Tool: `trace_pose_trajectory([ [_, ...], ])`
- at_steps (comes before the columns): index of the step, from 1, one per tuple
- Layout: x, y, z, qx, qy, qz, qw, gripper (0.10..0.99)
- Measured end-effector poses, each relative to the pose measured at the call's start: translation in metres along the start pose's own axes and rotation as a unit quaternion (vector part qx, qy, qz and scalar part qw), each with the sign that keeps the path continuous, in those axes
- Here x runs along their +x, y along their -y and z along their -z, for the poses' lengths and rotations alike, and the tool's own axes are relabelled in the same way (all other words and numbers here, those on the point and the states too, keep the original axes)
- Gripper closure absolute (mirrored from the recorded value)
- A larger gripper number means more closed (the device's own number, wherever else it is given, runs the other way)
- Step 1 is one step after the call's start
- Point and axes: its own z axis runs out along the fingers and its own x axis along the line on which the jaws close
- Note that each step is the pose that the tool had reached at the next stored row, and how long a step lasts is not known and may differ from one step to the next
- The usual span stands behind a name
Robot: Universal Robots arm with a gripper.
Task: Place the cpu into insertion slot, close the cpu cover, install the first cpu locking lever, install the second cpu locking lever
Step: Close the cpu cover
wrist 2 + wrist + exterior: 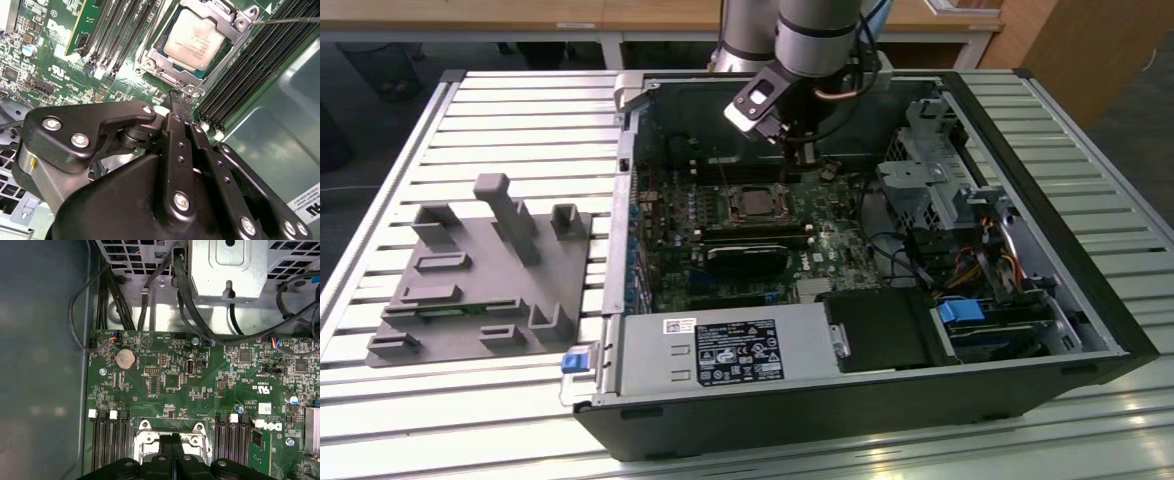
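The cpu (197,37), a silver-tan square chip, lies in the motherboard socket. The cpu cover (162,65), a silvery metal frame, lies flat around it. A thin metal lever rod (290,20) runs out from one corner of the socket. My gripper (180,96) hangs just beside the socket's edge, its two narrow black fingers pressed together and shut, with nothing between them. In the first wrist view the gripper (171,438) points at the cover's frame (145,438). In the exterior view the gripper (803,155) hovers just behind the socket (754,205) inside the open computer case.
Memory slots (240,75) flank the socket on both sides. A dark heatsink (747,262) sits in front of the socket. Cables and a metal drive cage (927,185) crowd the exterior view's right. A grey fixture plate (487,280) lies outside the case on the slatted table.
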Motion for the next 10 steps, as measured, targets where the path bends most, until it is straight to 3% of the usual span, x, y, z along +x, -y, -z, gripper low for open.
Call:
trace_pose_trajectory([
  [10, 0.0001, 0.0048, -0.0005, 0.0, -0.0001, 0.0, 1.0, 0.961],
])
